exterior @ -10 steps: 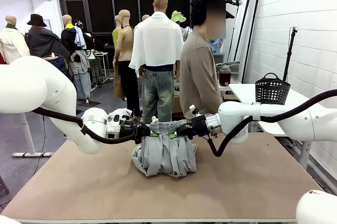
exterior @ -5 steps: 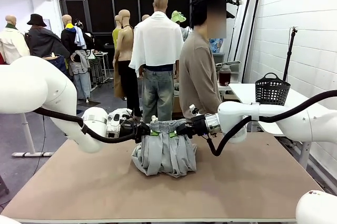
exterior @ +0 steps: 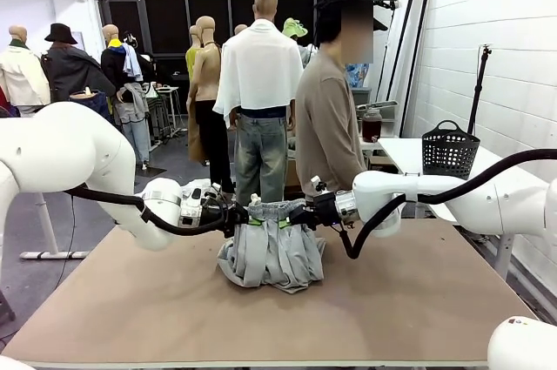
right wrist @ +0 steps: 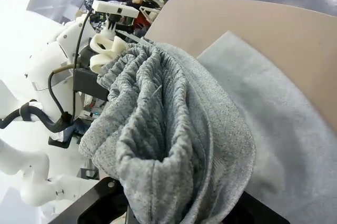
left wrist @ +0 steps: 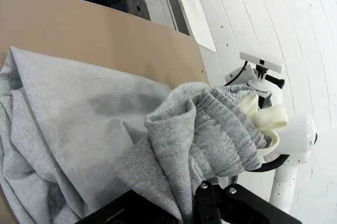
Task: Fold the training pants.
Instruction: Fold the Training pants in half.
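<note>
Pants (exterior: 271, 252) hang bunched at centre frame over the brown table (exterior: 418, 300), the waistband lifted and stretched between both grippers, the legs heaped on the tabletop below. Behind, at upper centre, a person (exterior: 329, 122) stands at the far edge. From the left, the left gripper (exterior: 237, 213) is clamped on one waistband end; from the right, the right gripper (exterior: 296, 214) pinches the other end

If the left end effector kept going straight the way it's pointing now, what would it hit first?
Beyond the pants waistband it grips, the left end effector points across at the right end effector, which holds the other end. It would probably meet that first.
</note>
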